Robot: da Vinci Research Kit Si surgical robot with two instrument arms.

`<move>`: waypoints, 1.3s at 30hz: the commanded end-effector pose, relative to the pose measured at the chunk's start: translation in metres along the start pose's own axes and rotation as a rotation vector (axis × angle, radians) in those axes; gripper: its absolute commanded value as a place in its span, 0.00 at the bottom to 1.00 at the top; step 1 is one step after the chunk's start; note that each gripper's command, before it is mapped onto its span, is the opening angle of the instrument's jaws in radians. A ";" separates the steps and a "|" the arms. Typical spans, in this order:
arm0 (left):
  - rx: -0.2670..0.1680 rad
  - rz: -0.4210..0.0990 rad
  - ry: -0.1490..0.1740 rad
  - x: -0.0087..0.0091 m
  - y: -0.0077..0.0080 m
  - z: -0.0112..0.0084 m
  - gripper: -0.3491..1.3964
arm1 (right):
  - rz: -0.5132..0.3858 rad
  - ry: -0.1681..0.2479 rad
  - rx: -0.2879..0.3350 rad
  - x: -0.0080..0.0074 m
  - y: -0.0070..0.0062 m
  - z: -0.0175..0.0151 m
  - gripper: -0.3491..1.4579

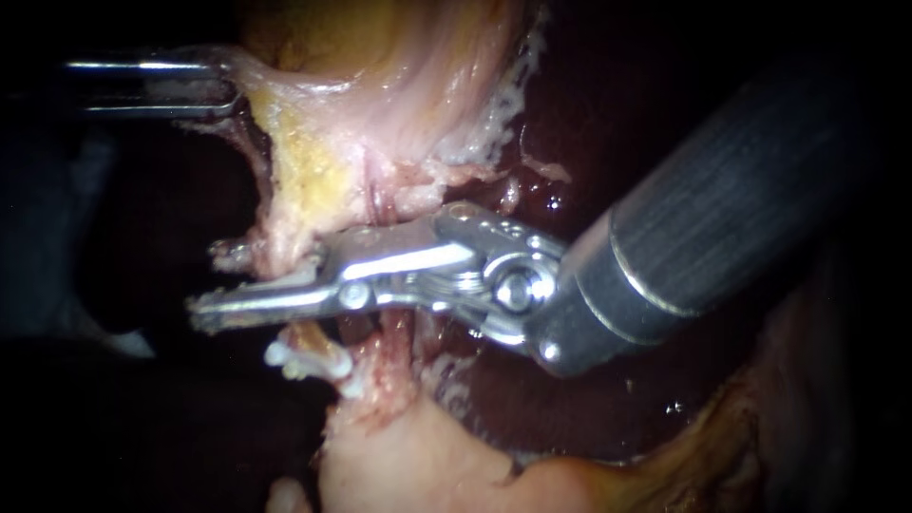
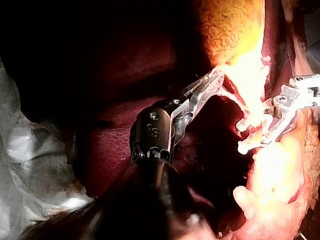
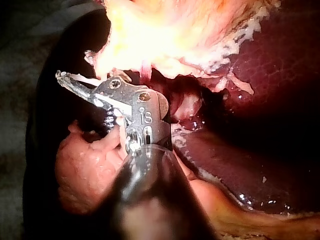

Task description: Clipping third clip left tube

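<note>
Over dark liver, left instrument grips tissue, right instrument crosses tube.

Right instrument: dark ribbed shaft, silver collar, steel wrist (one screw).

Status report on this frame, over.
Left instrument shut on pale tissue. Right instrument laid across the tube, white clips just below. Nothing else in the way.

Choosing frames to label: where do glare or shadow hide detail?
Endoscope view: the left instrument sits in shadow, highlights glint on the right instrument. Left wrist view: glare washes out the tissue. Right wrist view: the same tissue glares; the instrument's shaft lies dark.
</note>
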 end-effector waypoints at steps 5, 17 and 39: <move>0.000 0.000 0.000 0.0000 0.0000 0.0001 0.00 | 0.012 0.025 0.048 -0.0002 0.0002 0.0001 0.38; -0.001 0.000 0.000 -0.0001 0.0000 0.0003 0.00 | -0.001 0.015 0.074 -0.0020 0.0019 0.0001 0.40; -0.001 0.001 0.000 -0.0001 0.0000 0.0003 0.00 | -0.003 0.013 0.073 -0.0025 0.0021 -0.0006 0.23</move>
